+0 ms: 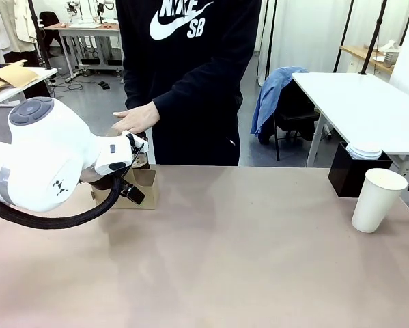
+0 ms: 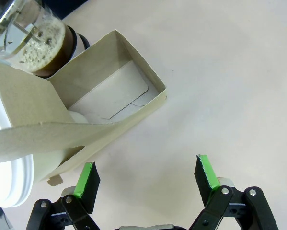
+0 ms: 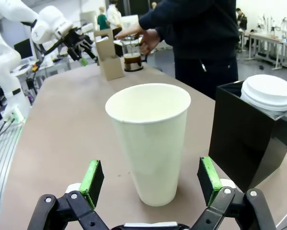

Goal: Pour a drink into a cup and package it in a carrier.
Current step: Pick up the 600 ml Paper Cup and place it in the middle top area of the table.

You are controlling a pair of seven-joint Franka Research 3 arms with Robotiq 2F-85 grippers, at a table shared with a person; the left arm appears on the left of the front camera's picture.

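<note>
The drink [image 2: 40,45], foamy in its jug [image 2: 11,24], stands beside the carrier [image 2: 114,91], at its eleven o'clock. The right wrist view adds a person's hand [image 3: 145,40] at the jug. The left gripper [image 2: 148,173] gapes over bare table [image 2: 220,72]. The right gripper [image 3: 150,176] is still short of the cup [image 3: 150,143], pads clear of it, with the black box [image 3: 244,139] at three o'clock.

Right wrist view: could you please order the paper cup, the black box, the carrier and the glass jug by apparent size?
1. paper cup and black box: about alike; the box runs off the picture, so I won't rank them.
2. carrier, far from the camera.
3. glass jug, smallest.
</note>
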